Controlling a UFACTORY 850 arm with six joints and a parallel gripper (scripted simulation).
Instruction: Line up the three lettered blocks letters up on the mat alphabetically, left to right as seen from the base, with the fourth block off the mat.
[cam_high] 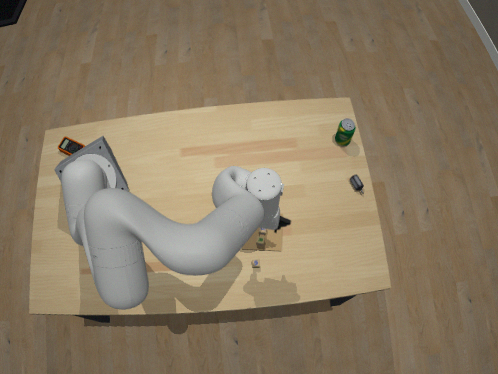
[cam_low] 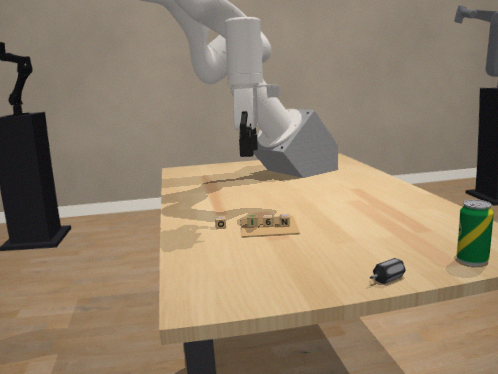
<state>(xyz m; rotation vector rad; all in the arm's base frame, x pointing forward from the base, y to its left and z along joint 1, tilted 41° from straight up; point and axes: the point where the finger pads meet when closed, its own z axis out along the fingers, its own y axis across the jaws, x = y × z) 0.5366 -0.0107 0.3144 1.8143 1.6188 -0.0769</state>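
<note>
A thin tan mat [cam_low: 270, 232] [cam_high: 274, 244] lies near the middle of the table. Three small wooden blocks stand on it in a row: in the exterior view they read I [cam_low: 252, 221], 6 [cam_low: 268, 221] and N [cam_low: 284, 220] from left to right. In the top view two of them show, the I block [cam_high: 260, 244] and the 6 block [cam_high: 262, 232]; the arm's wrist hides the third. The fourth block [cam_low: 220, 223] [cam_high: 256, 263], with a round mark on it, stands off the mat just beside the I end. My gripper [cam_low: 247, 151] [cam_high: 283, 221] is open and empty, high above the table behind the row.
A green can [cam_high: 344, 131] [cam_low: 475, 232] stands near the table's far corner. A small black cylinder [cam_high: 356, 183] [cam_low: 388, 270] lies near that edge. An orange meter [cam_high: 70, 146] lies beside the robot's base [cam_high: 102, 150] [cam_low: 305, 145]. Black stands [cam_low: 25, 175] [cam_low: 487, 140] are on the floor.
</note>
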